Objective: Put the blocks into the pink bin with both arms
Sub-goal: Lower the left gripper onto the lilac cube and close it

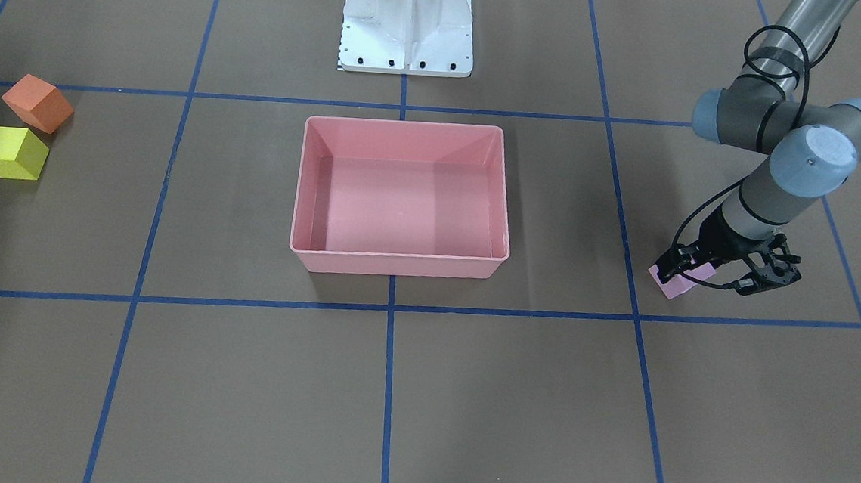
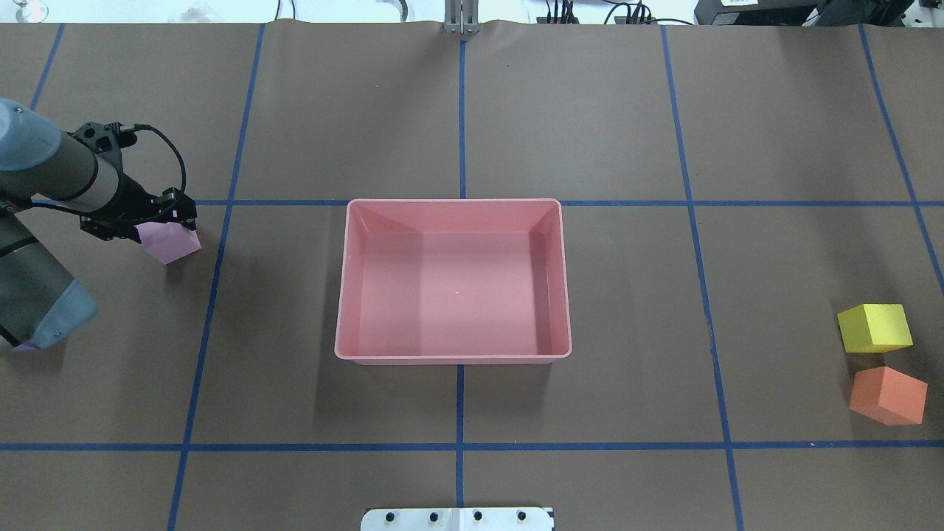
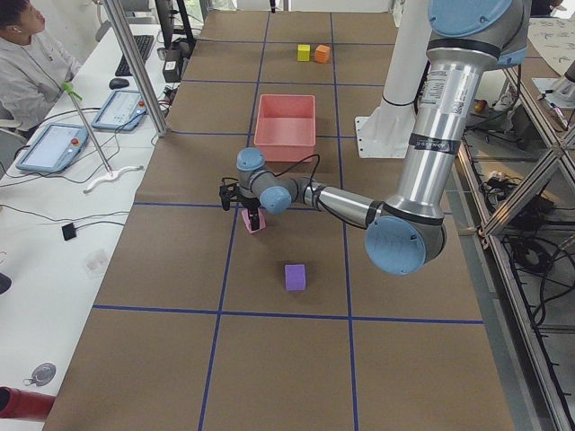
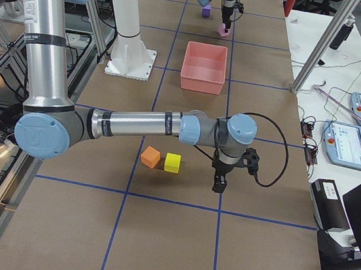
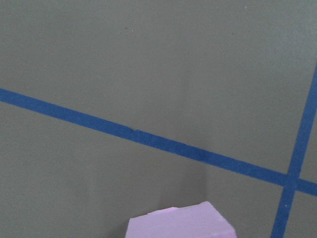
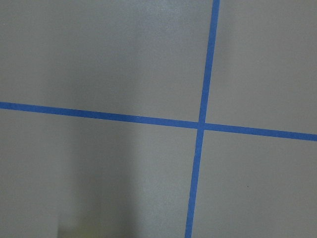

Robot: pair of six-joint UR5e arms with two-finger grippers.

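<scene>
The bin [image 2: 352,295] lies centrally, two blocks [image 2: 875,328] to each side.

A desk [image 2: 627,110] covered in brown paper carries a grid of blue tape lines [image 2: 461,110]. Beside it runs a white side table [image 3: 54,224] with two tablets [image 3: 51,146], a keyboard [image 3: 141,52] and cables. A person [image 3: 27,67] in grey sits there, near an aluminium post [image 3: 135,63].
</scene>
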